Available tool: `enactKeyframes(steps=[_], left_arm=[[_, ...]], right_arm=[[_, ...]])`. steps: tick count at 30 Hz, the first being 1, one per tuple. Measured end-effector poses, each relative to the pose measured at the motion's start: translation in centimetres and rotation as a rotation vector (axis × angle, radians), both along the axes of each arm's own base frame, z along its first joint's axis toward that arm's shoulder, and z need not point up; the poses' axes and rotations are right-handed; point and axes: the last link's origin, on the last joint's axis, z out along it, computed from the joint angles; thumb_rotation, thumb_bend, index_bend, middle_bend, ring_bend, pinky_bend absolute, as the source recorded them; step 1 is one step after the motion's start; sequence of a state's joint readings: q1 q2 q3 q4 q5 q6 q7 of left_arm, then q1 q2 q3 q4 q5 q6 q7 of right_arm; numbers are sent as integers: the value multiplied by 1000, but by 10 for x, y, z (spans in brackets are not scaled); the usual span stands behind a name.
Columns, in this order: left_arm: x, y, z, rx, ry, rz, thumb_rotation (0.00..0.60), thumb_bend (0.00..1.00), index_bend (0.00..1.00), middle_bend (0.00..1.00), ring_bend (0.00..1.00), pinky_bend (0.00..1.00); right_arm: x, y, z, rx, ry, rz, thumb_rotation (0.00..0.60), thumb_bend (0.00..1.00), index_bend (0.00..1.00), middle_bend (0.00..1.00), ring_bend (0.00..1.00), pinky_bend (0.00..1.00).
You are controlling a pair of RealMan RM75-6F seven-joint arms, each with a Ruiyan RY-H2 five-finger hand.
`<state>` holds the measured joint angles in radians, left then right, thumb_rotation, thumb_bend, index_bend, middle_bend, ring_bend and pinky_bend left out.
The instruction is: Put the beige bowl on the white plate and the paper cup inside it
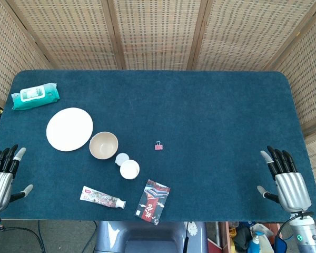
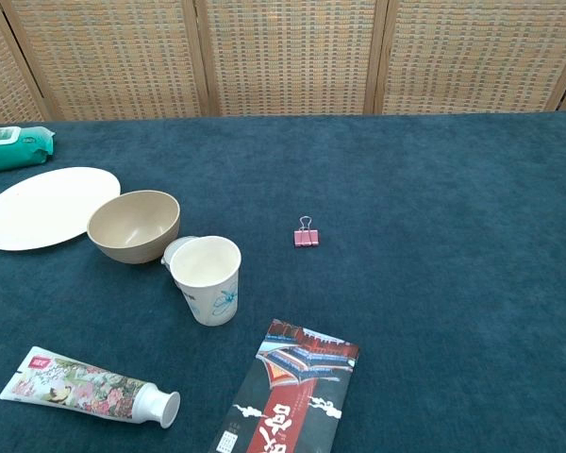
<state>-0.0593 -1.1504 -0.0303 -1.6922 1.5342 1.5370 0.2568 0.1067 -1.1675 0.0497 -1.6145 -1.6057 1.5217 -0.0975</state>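
Blue table [image 1: 210, 116] shows nothing done: my left hand [image 1: 2, 176] and right hand [image 1: 287, 179] wait open, beige bowl [image 1: 104, 145], paper cup [image 1: 129, 169] and white plate [image 1: 69, 129] nearer my left.

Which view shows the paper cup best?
The chest view: the paper cup stands upright with its side print and open rim visible, near the beige bowl. The head view shows only its round rim from above.

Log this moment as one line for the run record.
left hand open | right hand open | beige bowl beside white plate | paper cup upright on table
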Motion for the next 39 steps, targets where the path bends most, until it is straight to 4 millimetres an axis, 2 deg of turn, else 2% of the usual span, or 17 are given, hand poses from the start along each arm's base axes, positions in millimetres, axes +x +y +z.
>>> enactKeyframes(steps=[39], left_arm=[[6, 2, -1, 3, -13, -24, 600, 0, 1, 0, 0, 35]], right_arm=[[-2, -1, 0, 9, -1, -9, 600, 146, 4, 0, 0, 0]])
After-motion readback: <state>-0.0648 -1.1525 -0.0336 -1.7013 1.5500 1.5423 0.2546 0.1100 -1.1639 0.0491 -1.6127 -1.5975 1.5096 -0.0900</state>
